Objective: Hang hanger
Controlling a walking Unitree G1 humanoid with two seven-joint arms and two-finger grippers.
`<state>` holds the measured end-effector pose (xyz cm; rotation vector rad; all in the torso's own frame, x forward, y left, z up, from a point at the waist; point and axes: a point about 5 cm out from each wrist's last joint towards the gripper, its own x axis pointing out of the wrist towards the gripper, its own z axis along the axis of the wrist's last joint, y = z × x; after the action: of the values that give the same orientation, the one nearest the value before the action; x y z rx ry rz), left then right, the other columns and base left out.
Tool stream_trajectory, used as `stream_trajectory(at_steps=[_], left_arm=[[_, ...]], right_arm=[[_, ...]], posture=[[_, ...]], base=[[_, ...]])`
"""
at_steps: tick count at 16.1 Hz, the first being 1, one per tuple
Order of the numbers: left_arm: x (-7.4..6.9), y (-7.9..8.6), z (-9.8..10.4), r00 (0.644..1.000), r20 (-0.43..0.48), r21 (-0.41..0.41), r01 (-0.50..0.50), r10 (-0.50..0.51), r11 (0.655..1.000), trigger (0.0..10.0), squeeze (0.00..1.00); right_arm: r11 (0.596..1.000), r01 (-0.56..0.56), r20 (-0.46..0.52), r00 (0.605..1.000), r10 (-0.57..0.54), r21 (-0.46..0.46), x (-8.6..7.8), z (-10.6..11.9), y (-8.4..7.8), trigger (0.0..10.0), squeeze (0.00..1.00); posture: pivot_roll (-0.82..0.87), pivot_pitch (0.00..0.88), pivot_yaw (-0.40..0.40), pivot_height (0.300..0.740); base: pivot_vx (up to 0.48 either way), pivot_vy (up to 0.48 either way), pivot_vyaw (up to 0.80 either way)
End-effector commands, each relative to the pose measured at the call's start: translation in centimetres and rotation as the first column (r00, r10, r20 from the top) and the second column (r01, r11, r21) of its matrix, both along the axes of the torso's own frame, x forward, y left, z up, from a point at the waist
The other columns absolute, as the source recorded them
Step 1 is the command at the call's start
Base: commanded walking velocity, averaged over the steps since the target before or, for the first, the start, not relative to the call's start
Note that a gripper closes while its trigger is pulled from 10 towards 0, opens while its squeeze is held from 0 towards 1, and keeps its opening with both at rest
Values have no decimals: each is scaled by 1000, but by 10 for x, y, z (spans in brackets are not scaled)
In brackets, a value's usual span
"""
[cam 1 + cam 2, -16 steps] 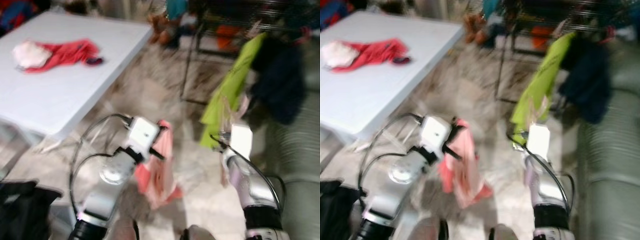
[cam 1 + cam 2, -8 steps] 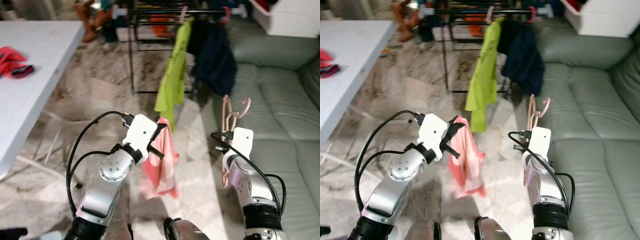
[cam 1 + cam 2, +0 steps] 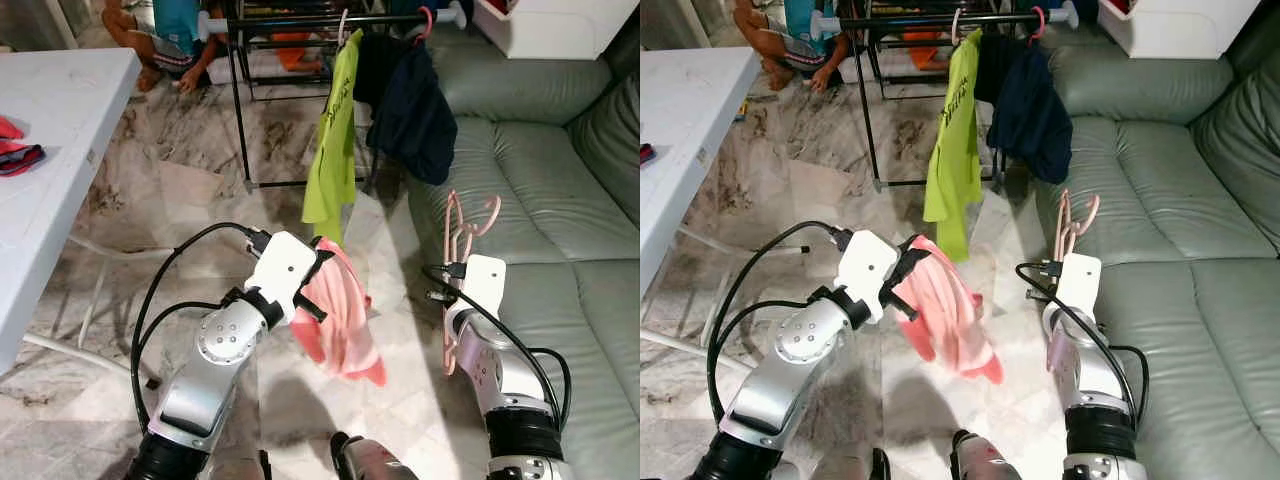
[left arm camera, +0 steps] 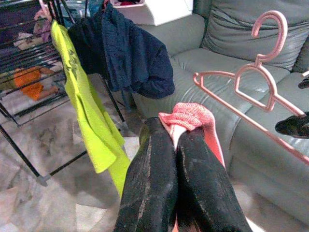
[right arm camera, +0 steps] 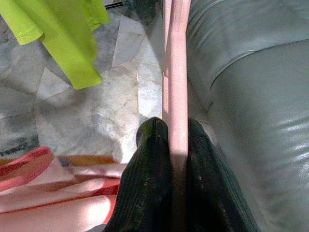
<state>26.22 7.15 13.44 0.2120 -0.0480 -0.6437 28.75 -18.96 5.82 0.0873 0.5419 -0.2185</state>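
Left gripper (image 4: pixel 176 145): closed on soft pink cloth (image 3: pixel 340 320), dangling loose.
Right gripper (image 5: pixel 171 140): clamped on thin pink plastic hanger (image 3: pixel 465 225), upright beside grey sofa (image 3: pixel 560 200).
Rack (image 3: pixel 300 20): dark metal rail, well ahead, holding a lime shirt (image 3: pixel 335 140).
Risk: smooth hanger may twist; its hook appears, uncertainly, turned sideways to the rail.

No readable text, labels or numbers. The lime-green shirt (image 3: pixel 332 150) hanging on the clothes rack (image 3: pixel 240 100) carries a dark vertical print down its front — too small and blurred to make out — nothing else bears writing.
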Motion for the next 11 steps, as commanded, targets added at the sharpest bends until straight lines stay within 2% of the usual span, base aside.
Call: stream_trajectory(at_steps=[1, 11], left_arm=[[0, -3, 6, 999, 39, 11, 15, -16, 1000, 10000, 0], [-2, -3, 7, 997, 57, 8, 51, -51, 999, 10000, 0]], right_arm=[[1000, 3, 8, 1000, -3, -4, 2, 1, 1, 10000, 0], [999, 42, 46, 998, -41, -22, 4, 6, -3, 10000, 0]], posture=[[-6, 119, -9, 740], [-8, 119, -6, 740]], base=[[0, 0, -800], [0, 0, -800]])
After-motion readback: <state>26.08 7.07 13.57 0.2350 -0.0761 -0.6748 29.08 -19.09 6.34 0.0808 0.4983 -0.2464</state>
